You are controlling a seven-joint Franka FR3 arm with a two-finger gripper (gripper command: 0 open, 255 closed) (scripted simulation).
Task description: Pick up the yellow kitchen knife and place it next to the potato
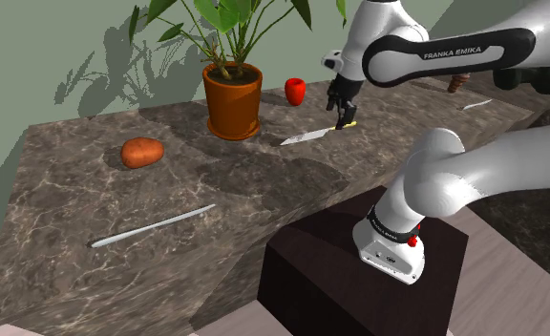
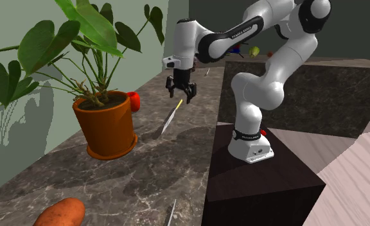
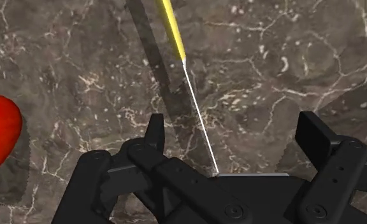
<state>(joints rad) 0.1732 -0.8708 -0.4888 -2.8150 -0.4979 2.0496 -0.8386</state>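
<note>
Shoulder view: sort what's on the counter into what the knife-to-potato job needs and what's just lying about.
Job: yellow-handled knife; potato; gripper.

Lying about: potted plant; small red item; long grey utensil near the front edge; pale utensil beyond the arm.

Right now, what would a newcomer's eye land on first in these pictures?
The big leafy plant in its orange pot stands at the back of the dark marbled counter, with the white arm reaching over that counter. Its black gripper hovers, fingers apart, over the yellow-handled knife near a small red thing, while the orange-brown potato lies far off toward the shoulder view's left.
</note>
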